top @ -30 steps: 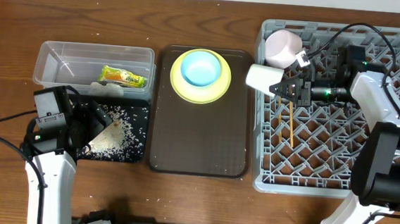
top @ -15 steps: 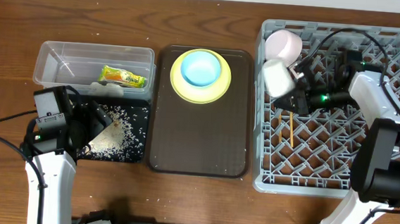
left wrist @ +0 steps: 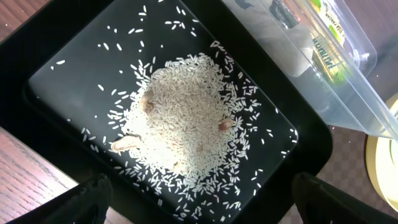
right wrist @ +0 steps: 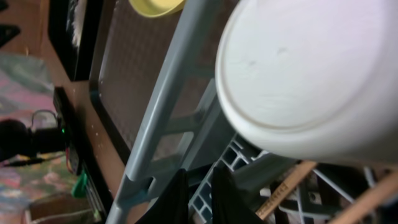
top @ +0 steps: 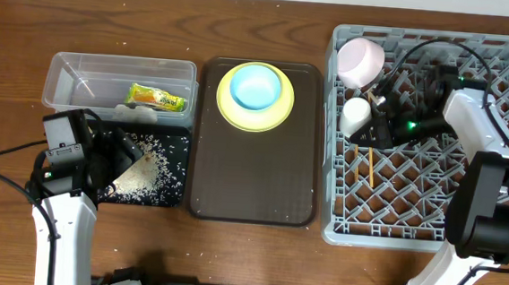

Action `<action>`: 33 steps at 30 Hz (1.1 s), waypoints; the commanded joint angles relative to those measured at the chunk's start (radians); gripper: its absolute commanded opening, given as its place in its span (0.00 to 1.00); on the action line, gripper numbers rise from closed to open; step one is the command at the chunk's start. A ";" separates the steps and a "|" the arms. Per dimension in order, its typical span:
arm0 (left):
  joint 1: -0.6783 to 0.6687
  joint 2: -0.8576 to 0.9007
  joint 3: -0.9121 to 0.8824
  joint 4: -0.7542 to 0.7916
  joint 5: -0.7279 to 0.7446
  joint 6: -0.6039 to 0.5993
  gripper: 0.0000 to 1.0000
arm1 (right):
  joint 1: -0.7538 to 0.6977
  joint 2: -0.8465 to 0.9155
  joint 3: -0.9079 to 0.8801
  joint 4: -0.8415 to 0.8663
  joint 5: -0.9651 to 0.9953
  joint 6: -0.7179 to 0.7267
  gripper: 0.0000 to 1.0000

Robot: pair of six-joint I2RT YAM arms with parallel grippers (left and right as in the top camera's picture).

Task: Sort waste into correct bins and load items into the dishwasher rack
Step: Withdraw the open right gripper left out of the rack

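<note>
Overhead: the small white cup (top: 355, 116) is seen at the tips of the right gripper (top: 377, 124), inside the dishwasher rack (top: 410, 225).

The cup is placed just below the pinkish bowl (top: 361, 62), near the rack's left wall, with the chopsticks (top: 371, 164) laid below it. The right fingers are no longer clamped on the cup. The left gripper (left wrist: 202, 183) is spread wide above the black tray (left wrist: 311, 143), where the rice (left wrist: 186, 118) is heaped. The snack wrapper (top: 157, 97) is seen in the clear tub (top: 71, 71). The blue bowl (top: 257, 87) is set on the yellow plate (top: 226, 105) on the serving tray (top: 252, 178).
</note>
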 commanded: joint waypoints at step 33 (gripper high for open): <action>0.005 0.001 0.014 -0.003 -0.016 -0.005 0.95 | 0.530 -0.130 0.203 0.121 1.039 0.770 0.41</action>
